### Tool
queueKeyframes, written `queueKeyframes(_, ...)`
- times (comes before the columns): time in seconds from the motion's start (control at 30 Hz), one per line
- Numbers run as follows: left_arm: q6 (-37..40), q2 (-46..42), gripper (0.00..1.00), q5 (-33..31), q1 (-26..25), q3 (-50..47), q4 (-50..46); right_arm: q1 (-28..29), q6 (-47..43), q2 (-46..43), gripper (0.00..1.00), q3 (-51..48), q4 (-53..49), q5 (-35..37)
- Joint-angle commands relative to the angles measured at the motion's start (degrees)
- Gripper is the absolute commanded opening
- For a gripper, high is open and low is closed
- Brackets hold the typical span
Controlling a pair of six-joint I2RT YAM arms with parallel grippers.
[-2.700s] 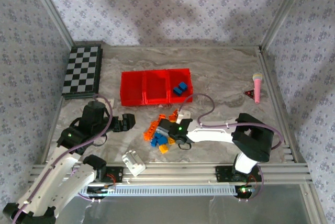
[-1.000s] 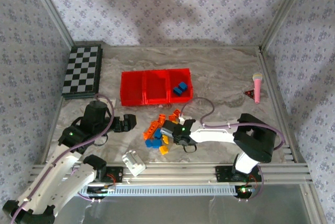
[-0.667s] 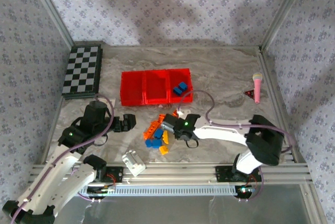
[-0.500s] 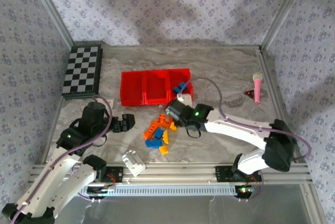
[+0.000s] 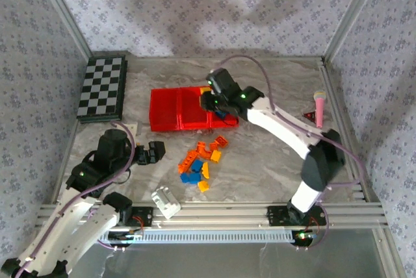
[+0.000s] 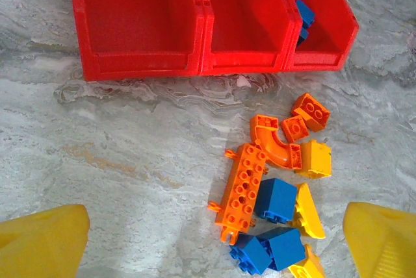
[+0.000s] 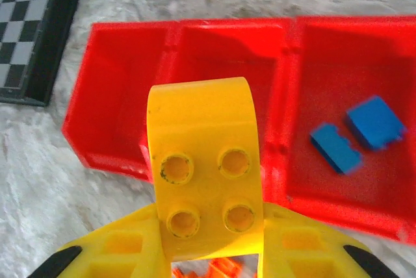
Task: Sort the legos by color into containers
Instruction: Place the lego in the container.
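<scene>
Up from the loose legos, right pincer grips a yellow lego over the partly hidden containers.

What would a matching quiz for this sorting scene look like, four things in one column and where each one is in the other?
Things:
1. yellow brick
2. blue bricks
3. long orange plate
4. checkered board

Places:
A. lying in the right-end bin
B. flat on the table, in front of the bins
C. clamped in the right tool
D. on the table, left of the bins

Pairs: 1-C, 2-A, 3-B, 4-D
</scene>
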Motion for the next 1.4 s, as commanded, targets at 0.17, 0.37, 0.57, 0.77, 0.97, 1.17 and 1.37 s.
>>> queueKeyframes(0.17,-0.11,-0.50,1.00,-1.17,-0.55,0.38,-0.55,-2.85,-4.00,20.60,0.08,18.81,-7.71,-11.44)
queueKeyframes(0.37,-0.19,-1.28,1.00,-1.44,-0.75,0.34,-0.65,-3.99,-4.29,31.27,0.08,27.95,-12.39,-13.51)
queueKeyframes(0.57,-0.20,-1.82,1.00,-1.62,-0.85,0.29,-0.56,-4.38,-3.60,34.08,0.11,27.86,-12.52,-13.54)
queueKeyframes(0.77,-0.20,-1.65,1.00,-1.56,-0.89,0.29,-0.44,-4.61,-2.97,34.97,0.24,27.32,-12.04,-13.85)
queueKeyframes(0.97,-0.20,-1.73,1.00,-1.45,-0.93,0.37,-0.56,-4.36,-2.80,33.54,0.40,27.44,-11.99,-11.98)
queueKeyframes(1.17,-0.38,-1.82,1.00,-1.58,-0.93,0.38,-0.74,-4.18,-1.89,32.25,0.55,28.87,-13.76,-11.36)
queueKeyframes(1.37,-0.53,-1.82,1.00,-1.62,-1.09,0.47,-0.76,-3.29,-1.71,31.04,0.57,31.32,-15.06,-10.19)
